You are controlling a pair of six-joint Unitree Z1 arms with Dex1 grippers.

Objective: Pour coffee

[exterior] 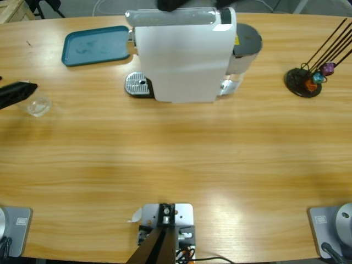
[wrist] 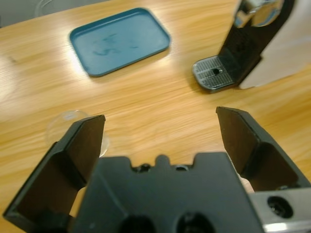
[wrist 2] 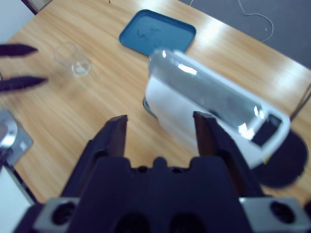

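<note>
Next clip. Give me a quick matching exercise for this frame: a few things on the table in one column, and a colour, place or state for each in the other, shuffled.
Things
1. tray
2. glass
3. coffee machine
4. capsule stand

Descriptions
A. clear, next to the left gripper
B. white body, at the table's far middle
C. black, holding coloured capsules
D. teal, nothing lying in it

Pairs: 1-D, 2-A, 3-B, 4-C

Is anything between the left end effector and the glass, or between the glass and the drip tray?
Nothing visible. The left end effector, open, sits right beside the glass. Only bare table lies between the glass and the drip tray.
</note>
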